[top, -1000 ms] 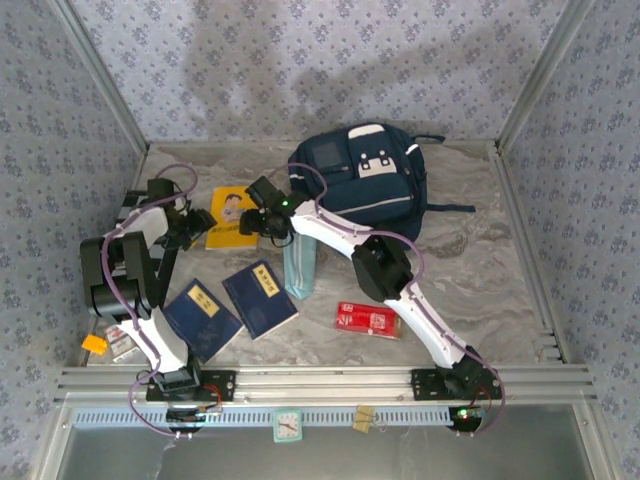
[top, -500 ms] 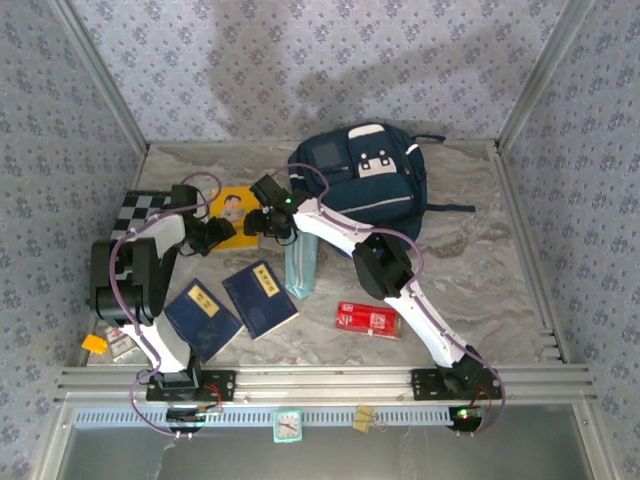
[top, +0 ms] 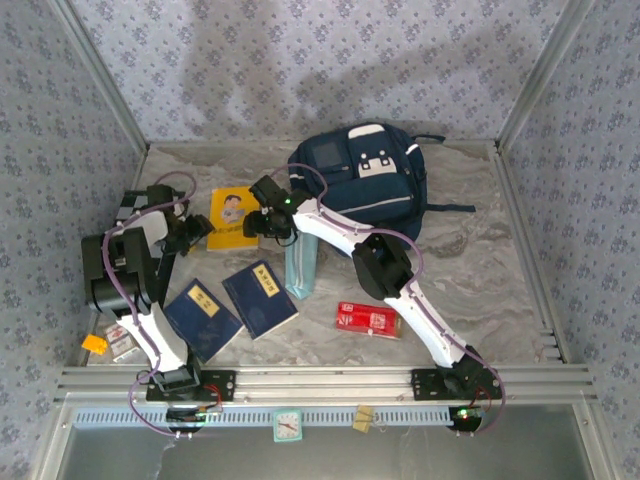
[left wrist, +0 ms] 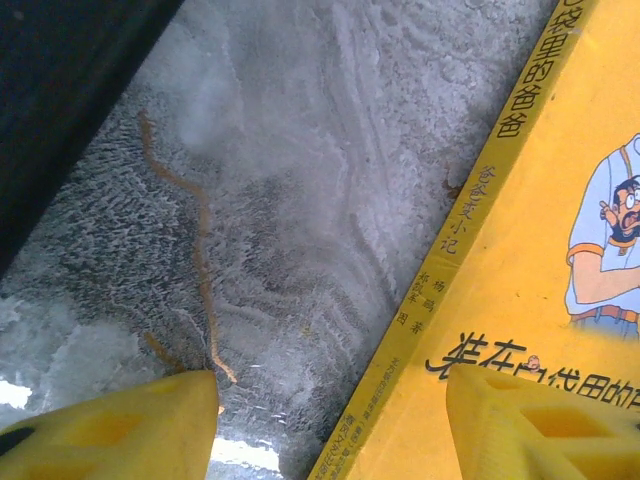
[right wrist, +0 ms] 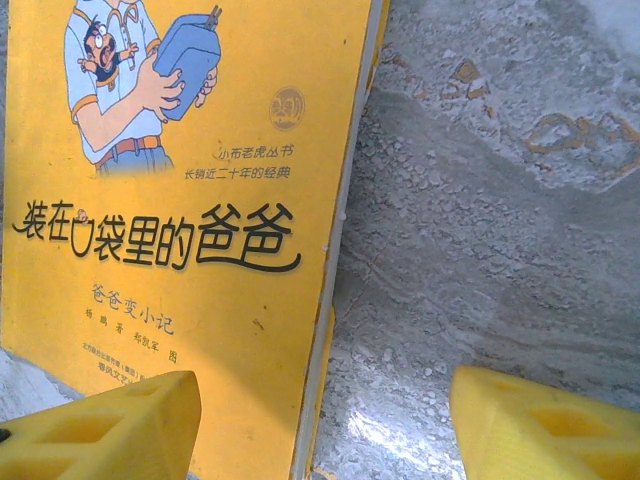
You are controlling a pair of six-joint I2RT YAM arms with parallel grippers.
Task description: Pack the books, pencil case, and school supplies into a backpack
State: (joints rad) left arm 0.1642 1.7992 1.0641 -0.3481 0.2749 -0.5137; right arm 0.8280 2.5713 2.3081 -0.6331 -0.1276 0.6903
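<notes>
Yellow book [right wrist: 180,250] edge inside right hand [right wrist: 320,425]

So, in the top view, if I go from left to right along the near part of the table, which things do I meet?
Small orange object → left navy book → right navy book → pale blue pencil case → red box.

Counter [left wrist: 300,200] of grey veined stone, rough and pitted; yellow book [right wrist: 200,250] with smooth glossy paper cover; backpack [top: 375,195] of matt cloth; matt yellow plastic fingers [right wrist: 110,430] on the right tool [right wrist: 320,425]
</notes>
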